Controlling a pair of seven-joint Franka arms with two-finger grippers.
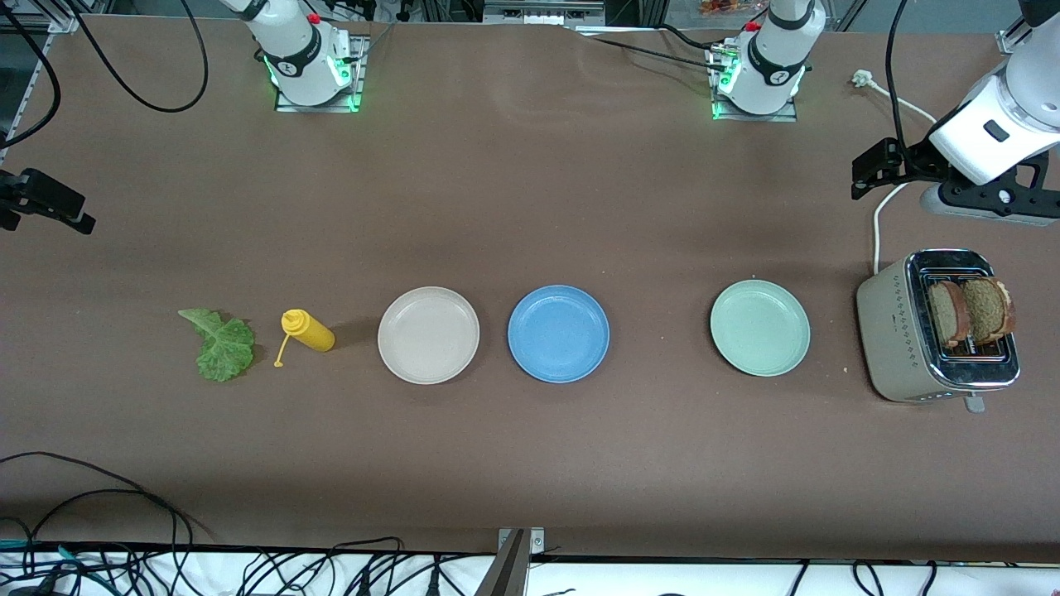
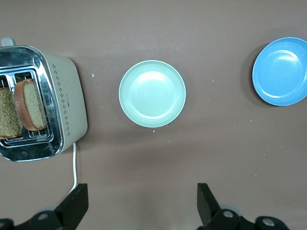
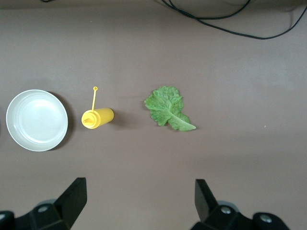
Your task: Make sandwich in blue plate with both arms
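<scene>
At the left arm's end of the table: left gripper [image 2: 139,206], jaws spread wide, nothing between them, hanging over bare table just beside the toaster [image 1: 936,331].
At the right arm's end: right gripper [image 3: 139,203], jaws likewise spread and empty, over bare table near the lettuce leaf [image 3: 169,109]. Neither gripper touches anything.

Items, working outward:
- Toaster: beige with chrome top, 2 slots, at the left arm's end.
- Bread slices [image 1: 969,313]: 2, brown wholegrain, standing upright in the slots, tops proud of the chrome.
- Pale green plate [image 1: 760,327]: bare, between toaster and blue plate.
- Blue plate [image 1: 558,333]: mid-table, bare.
- Beige plate [image 1: 428,334]: bare, just beside the blue plate toward the right arm's end.
- Yellow squeeze bottle [image 1: 308,329]: standing upright, cap flipped off on its tether.
- Lettuce leaf: flat on the table, beside the bottle.

Progress, as judged: nothing done. All 3 sandwich parts remain away from the blue plate. Left: lift 1 slice from the toaster to the plate, add the leaf, top with slice 2. Positions suggest the left arm takes bread, the right arm takes lettuce.
</scene>
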